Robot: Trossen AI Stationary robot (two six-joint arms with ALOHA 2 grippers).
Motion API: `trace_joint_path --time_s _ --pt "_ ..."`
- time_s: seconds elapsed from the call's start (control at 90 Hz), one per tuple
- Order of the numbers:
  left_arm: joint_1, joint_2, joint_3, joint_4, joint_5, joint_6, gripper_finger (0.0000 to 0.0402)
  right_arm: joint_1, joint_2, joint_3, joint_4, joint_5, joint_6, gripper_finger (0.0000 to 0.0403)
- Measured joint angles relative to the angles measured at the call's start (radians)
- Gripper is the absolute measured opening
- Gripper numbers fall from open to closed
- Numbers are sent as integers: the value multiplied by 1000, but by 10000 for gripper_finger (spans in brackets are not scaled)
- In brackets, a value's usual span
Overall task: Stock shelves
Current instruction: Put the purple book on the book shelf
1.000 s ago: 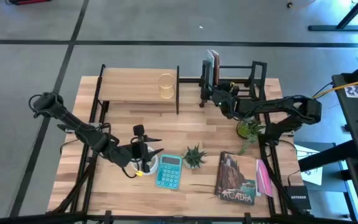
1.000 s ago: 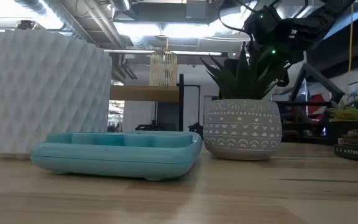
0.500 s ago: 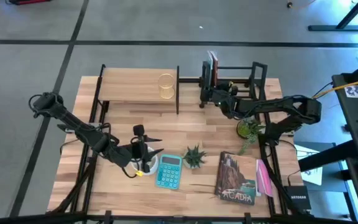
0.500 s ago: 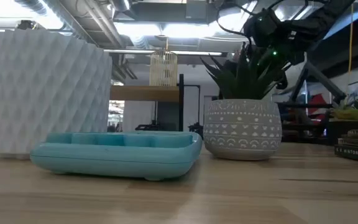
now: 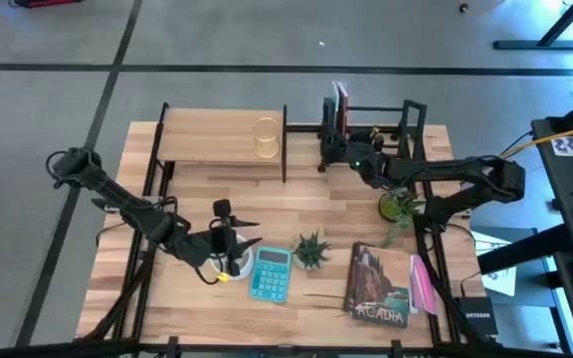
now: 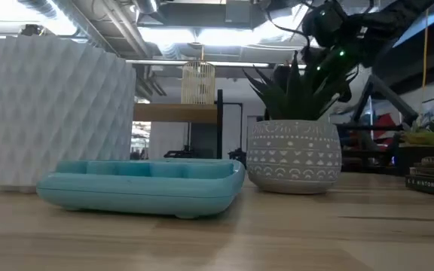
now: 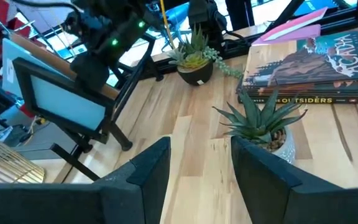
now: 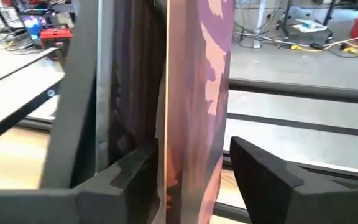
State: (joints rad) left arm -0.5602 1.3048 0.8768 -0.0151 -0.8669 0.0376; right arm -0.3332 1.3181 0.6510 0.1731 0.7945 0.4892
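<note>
A book is being stood in the black rack (image 5: 371, 134) at the counter's far edge, near its right corner. The right claw (image 5: 351, 156) is at the rack, its fingers spread around the upright books (image 8: 194, 93); two are counted there. A clean withdrawal without tipping them is judged the next need. The wooden shelf (image 5: 217, 149), at the far edge toward the left corner, carries one wire cup (image 5: 266, 137). The left claw (image 5: 229, 242) hangs spread near the front edge beside one calculator (image 5: 270, 273). Two plants and one book stack are counted.
</note>
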Motion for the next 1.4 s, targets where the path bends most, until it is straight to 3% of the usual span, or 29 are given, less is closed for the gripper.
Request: trace_joint_path --time_s 0.256,0.544,0.633,0.711,0.822,1.0,1.256,1.4 --pt "0 0 0 0 0 0 155 0 -120 0 -132 -110 -1 184" --pt "0 0 0 0 0 -4 155 -1 -336 0 -324 -447 -57 184" --pt "0 0 0 0 0 -4 155 -1 -394 0 -423 -448 -25 183" --pt "0 0 0 0 0 -4 155 -6 -415 0 -512 -344 33 175" --pt "0 0 0 1 0 4 155 -38 -385 0 -571 -245 82 150" --pt "0 0 0 6 0 28 155 -143 -245 0 -427 -263 20 89" --pt "0 0 0 -2 0 22 155 -266 -82 0 -183 -479 -80 12" --pt "-3 0 0 -5 11 -2 155 -284 -57 0 -163 -546 -108 5"
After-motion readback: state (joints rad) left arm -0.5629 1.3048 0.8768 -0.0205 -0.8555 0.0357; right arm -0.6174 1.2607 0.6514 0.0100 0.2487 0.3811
